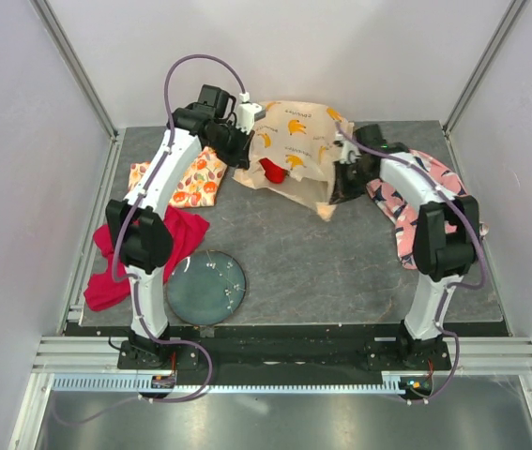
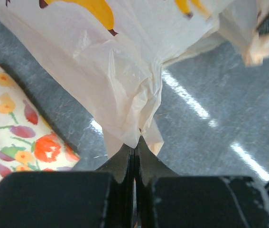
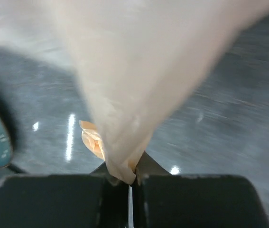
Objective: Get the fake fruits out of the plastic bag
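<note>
Top external view: banana-printed plastic bag (image 1: 294, 127) at far middle of table (image 1: 341, 262), thin film pinched tight by left gripper (image 2: 134, 146) and right gripper (image 3: 130, 178), red fake fruit (image 1: 272, 171) showing at its near side; could tear or slip free if pulled apart hard, leaving fruit trapped inside.

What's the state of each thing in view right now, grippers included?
plastic bag: crumpled, pinched at both ends
left gripper: shut on the plastic bag
right gripper: shut on the plastic bag
red fake fruit: in the bag, not yet out
flower-printed cloth: spread flat
magenta cloth: crumpled
pink patterned cloth: rumpled
</note>
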Controlling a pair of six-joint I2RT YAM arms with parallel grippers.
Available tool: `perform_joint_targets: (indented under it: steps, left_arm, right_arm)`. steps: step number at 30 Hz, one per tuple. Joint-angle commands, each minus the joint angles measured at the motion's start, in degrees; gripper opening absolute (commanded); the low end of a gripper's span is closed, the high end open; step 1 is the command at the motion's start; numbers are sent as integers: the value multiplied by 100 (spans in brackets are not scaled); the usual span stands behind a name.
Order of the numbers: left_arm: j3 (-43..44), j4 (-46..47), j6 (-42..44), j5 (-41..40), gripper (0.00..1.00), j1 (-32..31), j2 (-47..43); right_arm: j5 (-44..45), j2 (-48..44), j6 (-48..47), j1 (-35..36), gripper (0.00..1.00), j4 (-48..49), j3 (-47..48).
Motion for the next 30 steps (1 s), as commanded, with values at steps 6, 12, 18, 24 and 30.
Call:
perform_joint_targets:
  steps: [6,12,18,24,30]
  left_arm:
    - [-559,-248,-791,2146,2,-378,-973]
    - [-229,-124,-1231,1883,2,-510,-710]
    - [-174,-168,-1363,1953,2,-502,-1175]
    - [-675,-282,-1372,2023,2,-440,-1667]
    - [-1132,-282,-1372,2102,2,-414,-2011]
  right_arm:
    - [514,-1394,-1475,-1465,57,-854,-153]
    - [-526,-1781,-2521,-211,74,-1013,919]
    - [-992,-1686,-2865,565,65,-846,755]
    - [-204,-1158,-2147,707,57,-126,411]
    - [1029,-193,-1908,707,57,200,1095]
